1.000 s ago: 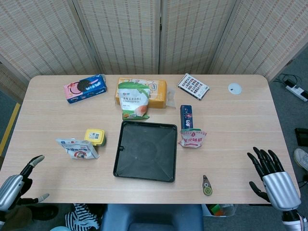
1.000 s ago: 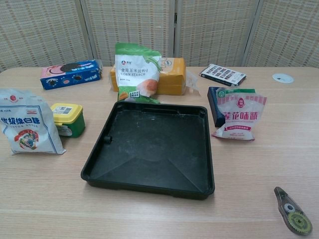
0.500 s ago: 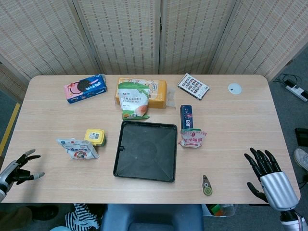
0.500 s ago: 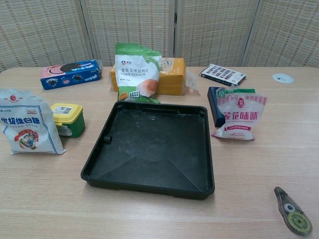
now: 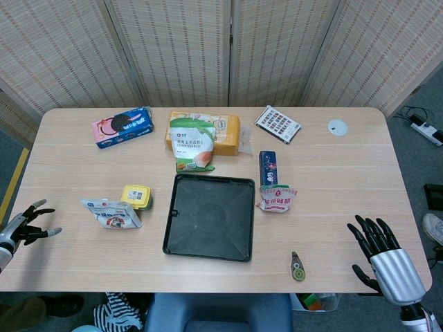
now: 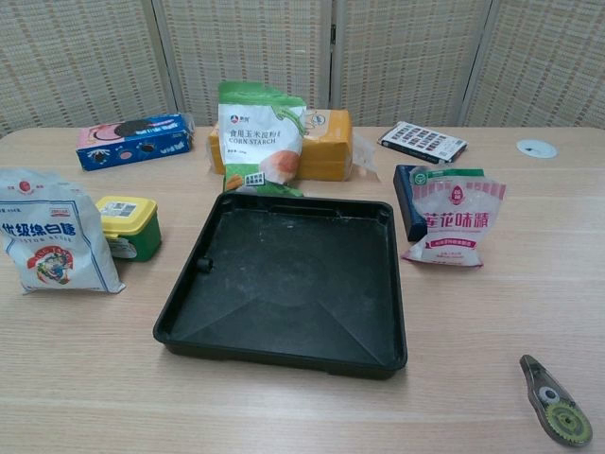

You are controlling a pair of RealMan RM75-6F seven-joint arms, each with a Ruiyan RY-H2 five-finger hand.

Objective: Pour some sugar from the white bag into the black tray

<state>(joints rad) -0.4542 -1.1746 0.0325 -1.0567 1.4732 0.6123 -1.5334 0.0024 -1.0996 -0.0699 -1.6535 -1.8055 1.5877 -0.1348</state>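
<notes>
Wooden table [image 5: 332, 180]: black tray [image 5: 210, 216], white bag [image 6: 52, 235], cornstarch pouch [image 6: 260, 135], yellow tin [image 6: 128, 225], possibly tape dispenser [image 6: 556, 413].

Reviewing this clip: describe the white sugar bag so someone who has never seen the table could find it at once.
Start at the black tray in the middle of the table. Look to its left, past the small yellow-lidded tub: the white bag stands right beside that tub. It is the only white bag with blue lettering and a round red emblem; the pink bag sits on the tray's other side.

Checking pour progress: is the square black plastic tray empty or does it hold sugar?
Empty: the black plastic tray shows only its bare, scuffed floor, no sugar pile.
</notes>
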